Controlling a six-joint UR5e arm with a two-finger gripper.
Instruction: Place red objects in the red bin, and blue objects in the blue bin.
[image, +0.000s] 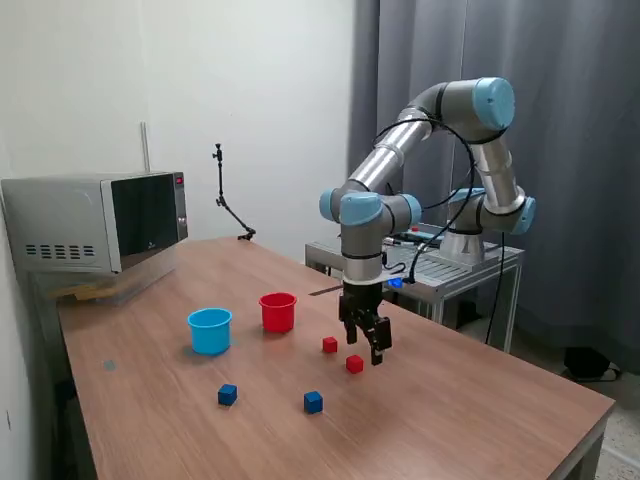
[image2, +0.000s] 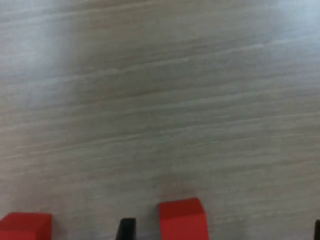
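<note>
Tabletop (image: 480, 400): gripper (image: 366, 345) low, beside red cube (image: 354, 364)

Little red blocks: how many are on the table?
2. One red cube sits in front and to the right of the red cup; the other red cube lies right beside the gripper. None looks hidden.

The UR5e arm (image: 400, 150) has silver-grey tubular links and chunky joints capped in light blue. Thin black cables run loosely along it. At its end sits a black two-finger gripper (image: 367, 345), below a grey wrist section ringed in black.
</note>
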